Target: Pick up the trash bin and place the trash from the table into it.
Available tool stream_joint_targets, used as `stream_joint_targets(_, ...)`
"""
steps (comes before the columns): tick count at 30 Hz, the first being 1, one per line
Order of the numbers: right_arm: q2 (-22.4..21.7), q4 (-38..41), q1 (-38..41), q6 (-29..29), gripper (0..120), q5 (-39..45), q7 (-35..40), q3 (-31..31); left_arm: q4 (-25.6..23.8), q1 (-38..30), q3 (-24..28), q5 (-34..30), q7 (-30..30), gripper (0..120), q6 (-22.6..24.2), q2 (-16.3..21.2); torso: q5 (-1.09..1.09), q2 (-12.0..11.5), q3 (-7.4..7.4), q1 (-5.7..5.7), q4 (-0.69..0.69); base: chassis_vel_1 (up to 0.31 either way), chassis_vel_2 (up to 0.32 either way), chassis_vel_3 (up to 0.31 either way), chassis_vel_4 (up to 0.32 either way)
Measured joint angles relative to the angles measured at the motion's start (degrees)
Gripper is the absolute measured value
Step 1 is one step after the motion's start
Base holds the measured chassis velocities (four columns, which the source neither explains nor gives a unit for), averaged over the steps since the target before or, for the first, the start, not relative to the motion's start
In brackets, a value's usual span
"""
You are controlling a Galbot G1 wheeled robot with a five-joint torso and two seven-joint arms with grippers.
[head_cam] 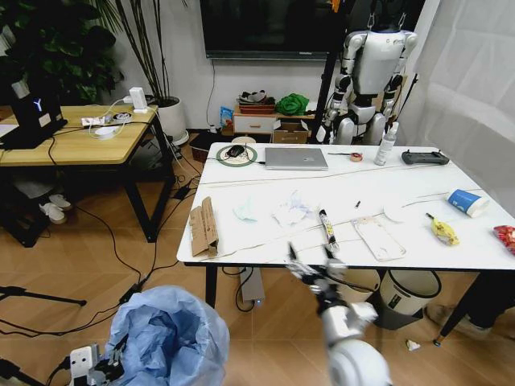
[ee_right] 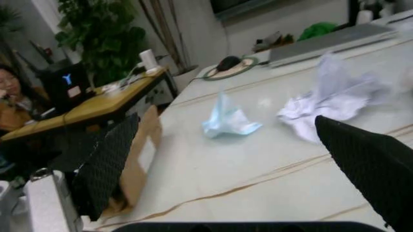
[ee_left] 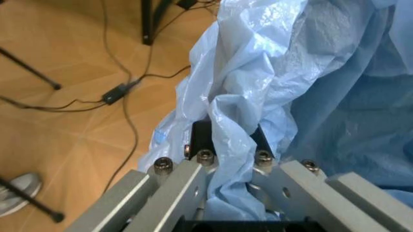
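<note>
Light-blue plastic, baggy and crinkly, wraps the trash bin (head_cam: 169,338), which sits low at the robot's left, over the wood floor and off the table's near-left corner. The left gripper (ee_left: 227,145) has its jaws shut tight on a fold of that liner; in the left wrist view the plastic bunches up between the two black fingers (ee_left: 201,137).

Up on the table (head_cam: 418,189), w/ its white marble top, the trash lies spread out. A brown cardboard piece (head_cam: 203,226) lies at the near-left edge. Next to it is a small pale-blue tissue (head_cam: 245,211), then a bigger crumpled white tissue (head_cam: 291,211). A black tube (head_cam: 327,226) lies just right of that, then a clear plastic tray (head_cam: 378,238). Farther right are a yellow wrapper (head_cam: 442,231), a blue paper cup (head_cam: 467,202) on its side, and sth red (head_cam: 505,236) at the far-right edge.

The right gripper (head_cam: 312,261) hangs at the table's near edge, in front of the black tube. Its jaws are wide open w/ nothing in them. In the right wrist view its two dark fingers (ee_right: 106,162) frame the tabletop, and both tissues lie between them but farther off.

At the back of the table sit a closed laptop (head_cam: 296,158) and a white bottle (head_cam: 387,144).
</note>
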Motion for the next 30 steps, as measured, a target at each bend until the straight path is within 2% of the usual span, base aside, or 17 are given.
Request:
stream_joint_targets(3, 1.2, -1.6, 2.3, -1.2, 100, 0.6, 0.9, -2.8, 0.8, 0.3, -1.1, 0.6, -0.2, 0, -0.4, -0.6, 0.02, 0.0, -0.02, -0.01, 0.01, 0.000, 0.000, 0.000, 0.000)
stream_joint_targets(6, 3.2, -4.7, 6.5, -2.8, 100, 2.0, 1.7, -6.7, 1.9, 0.4, -3.6, 0.1, -0.3, 0, -0.7, -1.1, -0.07, -0.1, -0.04, -0.04, 0.01, 0.000, 0.000, 0.000, 0.000)
stream_joint_targets(11, 5.2, -8.4, 10.2, -4.0, 100, 2.4, 1.9, -10.1, 2.6, -0.2, -7.1, -2.0, -0.4, 0, -0.6, -1.0, 0.01, -0.1, -0.06, -0.05, 0.00, 0.000, 0.000, 0.000, 0.000)
stream_joint_targets(12, 5.6, -9.3, 11.2, -4.4, 100, 2.6, 2.0, -10.6, 2.7, -0.5, -8.0, -2.6, -0.5, 0, -0.5, -0.9, -0.09, -0.1, -0.07, -0.06, 0.00, 0.000, 0.000, 0.000, 0.000)
stream_joint_targets(15, 6.9, -12.2, 13.7, -4.9, 100, 2.7, 2.1, -12.2, 2.8, -0.9, -9.5, -3.8, -0.6, 0, -0.1, -0.7, -0.13, -0.1, -0.08, -0.06, 0.02, 0.000, 0.000, 0.000, 0.000)
stream_joint_targets(19, 7.3, -15.3, 15.1, -4.4, 100, 1.7, 1.6, -12.6, 2.7, -0.9, -9.5, -4.0, -0.6, 0, -0.1, -0.8, -0.10, -0.1, -0.09, -0.07, 0.02, 0.000, 0.000, 0.000, 0.000)
stream_joint_targets(22, 7.4, -16.6, 16.1, -4.1, 100, 1.6, 1.0, -13.0, 2.5, -0.9, -9.2, -4.0, -0.5, 0, -0.1, -0.8, 0.09, -0.2, -0.10, -0.08, -0.03, 0.000, 0.000, 0.000, 0.000)
stream_joint_targets(25, 7.4, -17.1, 16.9, -3.9, 100, 2.1, 0.0, -13.5, 2.4, -0.9, -9.1, -4.0, -0.4, 0, -0.1, -0.7, 0.20, -0.2, -0.10, -0.09, -0.03, 0.000, 0.000, 0.000, 0.000)
stream_joint_targets(29, 2.7, -17.1, 20.3, -3.8, 100, 4.6, -3.0, -14.5, 1.6, -0.4, -9.2, -4.0, -0.2, 0, -0.2, -0.8, 0.11, -0.2, -0.12, -0.10, -0.01, 0.000, 0.000, 0.000, 0.000)
stream_joint_targets(30, 2.7, -17.1, 20.3, -3.8, 100, 4.6, -3.0, -14.5, 1.6, -0.4, -9.2, -4.0, -0.2, 0, -0.2, -0.8, 0.11, -0.2, -0.12, -0.10, -0.01, 0.000, 0.000, 0.000, 0.000)
